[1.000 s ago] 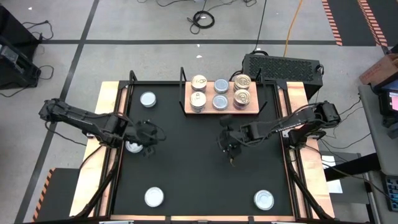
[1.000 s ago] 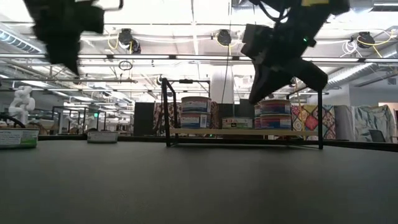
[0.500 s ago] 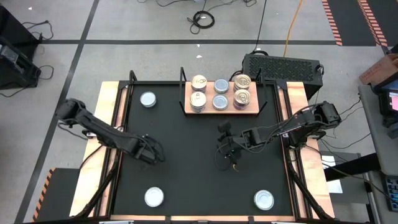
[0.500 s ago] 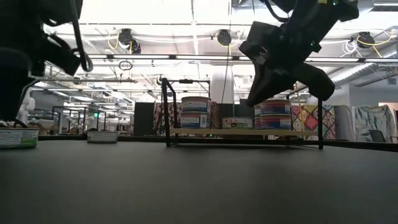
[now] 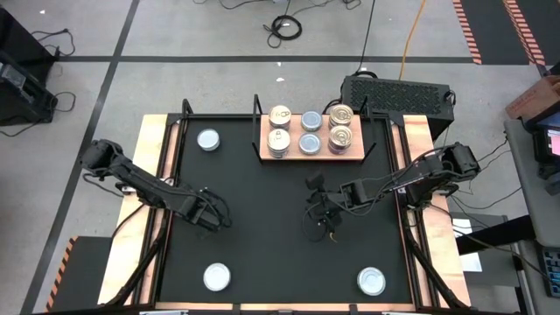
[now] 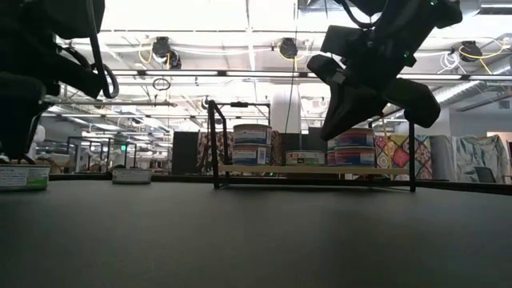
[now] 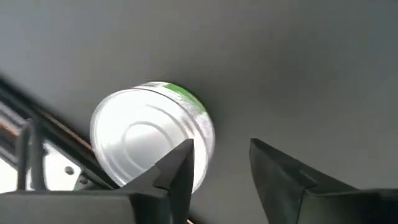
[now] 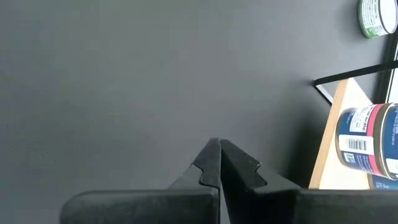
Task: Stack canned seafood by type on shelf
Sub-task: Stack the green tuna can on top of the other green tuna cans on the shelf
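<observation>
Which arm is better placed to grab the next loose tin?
Left. Its hand is open right beside a green-labelled tin near the mat's left edge. The right hand is shut over bare mat, with no tin near it; the shelf lies beyond it.

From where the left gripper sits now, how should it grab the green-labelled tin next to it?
Grip the green-labelled tin across its round side wall, coming straight down from above. It lies flat on the mat with its top up, low and wide, so only the rim offers opposing faces. The left gripper is open but sits off to one side, so probably centre it over the tin first.
</observation>
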Controlling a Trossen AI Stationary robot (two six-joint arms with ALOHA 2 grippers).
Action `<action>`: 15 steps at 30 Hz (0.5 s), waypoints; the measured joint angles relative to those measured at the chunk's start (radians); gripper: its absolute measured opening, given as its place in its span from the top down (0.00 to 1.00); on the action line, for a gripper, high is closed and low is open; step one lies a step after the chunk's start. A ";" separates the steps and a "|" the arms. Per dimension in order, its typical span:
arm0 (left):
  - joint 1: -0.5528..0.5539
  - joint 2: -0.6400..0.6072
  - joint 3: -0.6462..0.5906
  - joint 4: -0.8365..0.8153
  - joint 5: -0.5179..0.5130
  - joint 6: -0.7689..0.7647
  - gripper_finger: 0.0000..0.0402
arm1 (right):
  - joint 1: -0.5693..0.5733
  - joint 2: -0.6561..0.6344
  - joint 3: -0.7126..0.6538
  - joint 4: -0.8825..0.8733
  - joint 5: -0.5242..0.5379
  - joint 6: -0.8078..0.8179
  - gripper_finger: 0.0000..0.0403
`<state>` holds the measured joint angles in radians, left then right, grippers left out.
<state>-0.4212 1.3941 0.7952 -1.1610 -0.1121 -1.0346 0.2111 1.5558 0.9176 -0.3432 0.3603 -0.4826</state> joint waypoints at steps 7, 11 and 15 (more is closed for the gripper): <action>0.000 0.000 -0.002 -0.006 -0.027 -0.036 0.59 | 0.000 0.000 0.000 0.002 0.000 -0.001 1.00; -0.001 0.021 -0.029 -0.001 -0.039 -0.106 0.59 | 0.000 0.000 0.000 0.002 0.000 -0.001 1.00; -0.004 0.074 -0.052 0.010 -0.011 -0.108 0.59 | 0.000 0.000 0.000 0.002 0.000 -0.001 1.00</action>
<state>-0.4253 1.4677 0.7435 -1.1509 -0.1230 -1.1430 0.2111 1.5558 0.9176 -0.3416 0.3603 -0.4831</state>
